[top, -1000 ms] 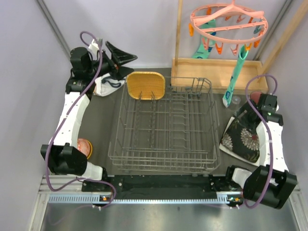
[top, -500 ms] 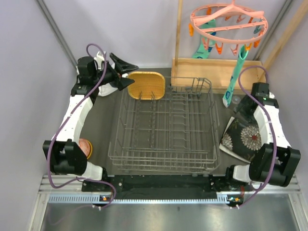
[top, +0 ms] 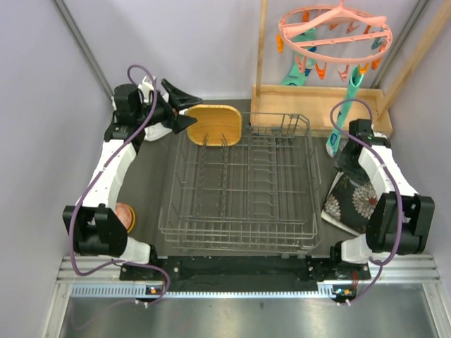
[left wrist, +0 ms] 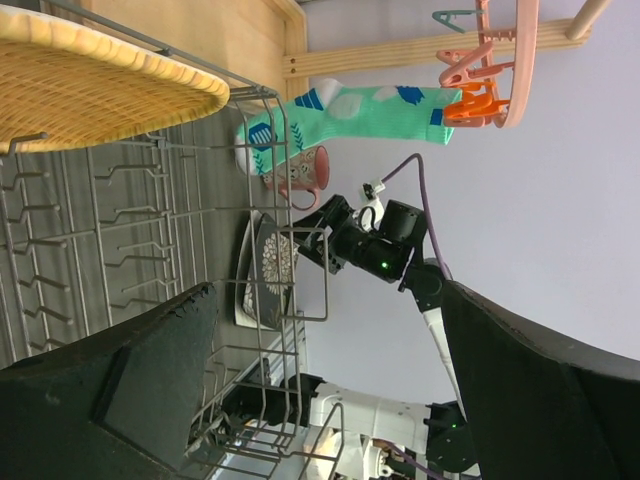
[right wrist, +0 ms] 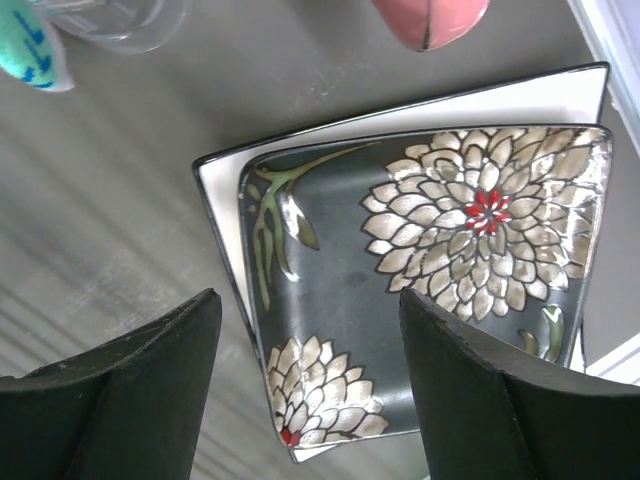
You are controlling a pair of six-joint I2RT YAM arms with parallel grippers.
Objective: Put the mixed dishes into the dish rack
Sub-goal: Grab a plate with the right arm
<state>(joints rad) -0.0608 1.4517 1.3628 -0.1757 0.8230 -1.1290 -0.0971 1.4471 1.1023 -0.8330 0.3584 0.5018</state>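
- A robot test cell rather than a real kitchen: the left arm [top: 111, 163] and right arm [top: 389, 177] are bolted to a metal rail [top: 232, 290] along the near edge of a dark table [top: 146, 179].
- Plain pale walls [top: 42, 105] box the table in on its left, right and far sides.
- Household props are staged here: a wire dish rack [top: 243, 190], a wooden tray [top: 310, 105], and a pink peg hanger [top: 335, 32] with teal socks [top: 343, 105] at far right.
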